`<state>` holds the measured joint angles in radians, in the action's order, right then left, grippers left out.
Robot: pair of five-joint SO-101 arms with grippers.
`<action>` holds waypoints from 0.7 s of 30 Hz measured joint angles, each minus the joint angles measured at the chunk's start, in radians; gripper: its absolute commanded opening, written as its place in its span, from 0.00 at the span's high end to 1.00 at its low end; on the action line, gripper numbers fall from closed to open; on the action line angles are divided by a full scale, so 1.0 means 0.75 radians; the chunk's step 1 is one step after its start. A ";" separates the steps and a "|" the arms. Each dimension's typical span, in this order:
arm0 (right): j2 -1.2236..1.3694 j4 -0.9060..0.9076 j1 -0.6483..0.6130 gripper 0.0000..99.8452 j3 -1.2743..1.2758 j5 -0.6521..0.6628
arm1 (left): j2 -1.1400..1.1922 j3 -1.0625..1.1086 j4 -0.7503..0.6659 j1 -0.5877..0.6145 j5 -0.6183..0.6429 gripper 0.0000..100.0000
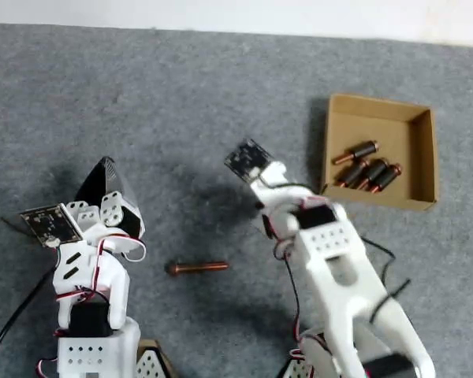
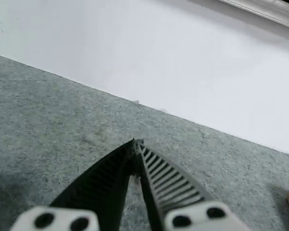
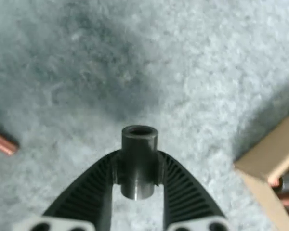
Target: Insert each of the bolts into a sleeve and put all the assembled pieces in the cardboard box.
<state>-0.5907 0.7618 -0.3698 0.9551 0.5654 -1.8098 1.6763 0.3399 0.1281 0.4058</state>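
Four assembled pieces (image 1: 355, 152) lie in the cardboard box (image 1: 418, 157). We note one loose bolt (image 1: 199, 268) on the grey bench (image 1: 181, 102), between the arms. The right gripper (image 3: 138, 161) clamps a black sleeve (image 3: 139, 139). The left gripper (image 2: 135, 147) is pinched closed, empty.

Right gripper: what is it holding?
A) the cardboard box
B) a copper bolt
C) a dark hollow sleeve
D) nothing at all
C: in the right wrist view the right gripper is shut on a dark sleeve with its open end showing, while the copper bolt lies loose on the table.
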 measured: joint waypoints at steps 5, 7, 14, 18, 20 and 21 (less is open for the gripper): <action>-0.227 0.000 0.029 1.00 0.182 0.000 | 0.000 0.000 0.000 -0.035 0.000 0.99; -0.309 -0.020 0.029 1.00 0.278 -0.008 | 0.000 0.000 0.000 -0.070 0.000 0.99; -0.626 -0.155 0.149 1.00 0.616 -0.086 | 0.000 0.000 0.113 -0.098 -0.336 0.99; -0.835 -0.166 0.184 1.00 0.757 -0.086 | 0.000 -0.006 0.282 -0.258 -0.606 0.99; -0.929 -0.170 0.198 1.00 0.833 -0.086 | 0.000 -0.012 0.360 -0.370 -0.714 0.99; -0.976 -0.170 0.200 1.00 0.861 -0.086 | 0.000 -0.025 0.409 -0.421 -0.767 0.99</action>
<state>-1.3226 0.6345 -0.2194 1.6011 0.5010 -1.8098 1.6579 0.6467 -0.1880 -0.1695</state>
